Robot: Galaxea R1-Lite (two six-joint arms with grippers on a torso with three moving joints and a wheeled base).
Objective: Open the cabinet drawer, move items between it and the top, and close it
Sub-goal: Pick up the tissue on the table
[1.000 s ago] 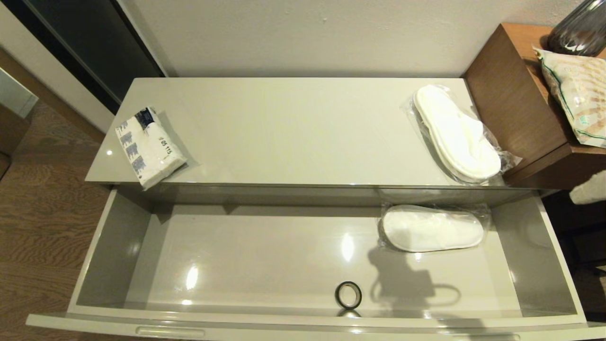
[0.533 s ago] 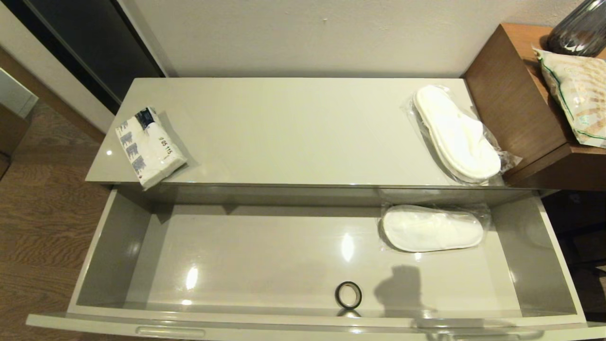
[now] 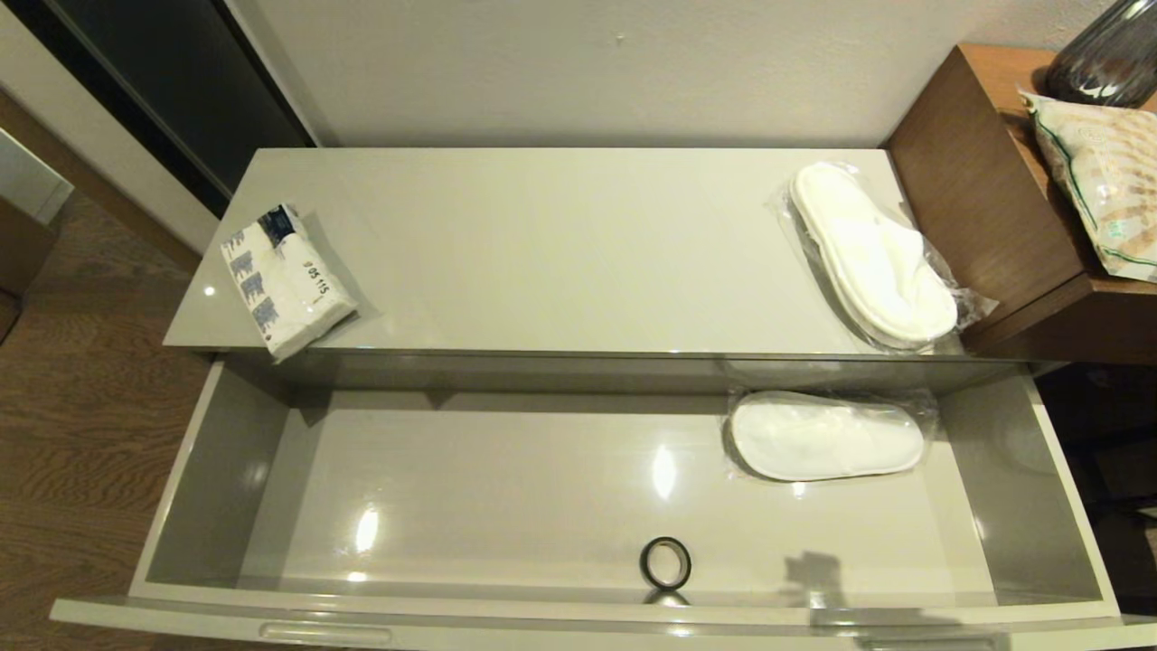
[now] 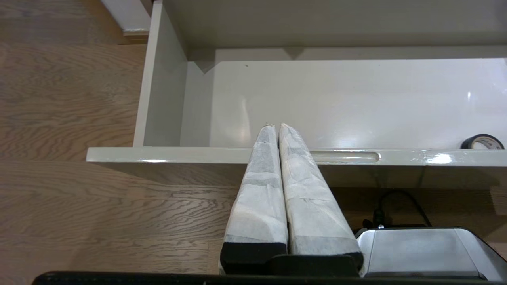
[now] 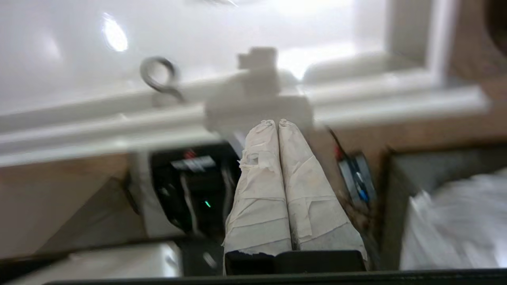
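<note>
The cabinet drawer stands pulled fully out across the lower half of the head view, its long axis running left to right. Above it the top spans the same width, also lengthwise across the frame.

Counted: one tissue pack, two wrapped slipper packs, one black ring.

The tissue pack lies at the top's left front edge, its long axis slanting from upper left to lower right. One pack of slippers sits at the top's right end — angled from upper left down to lower right, its lower end at the front edge. The other slipper pack lies inside the drawer at right, toward the back, long axis level across the frame. The ring rests flat on the drawer floor near the front wall, right of centre.

Left gripper hangs before the drawer's front rim, fingers pressed together, empty. Right gripper — fingers likewise closed on nothing — sits low in front of the drawer front.
</note>
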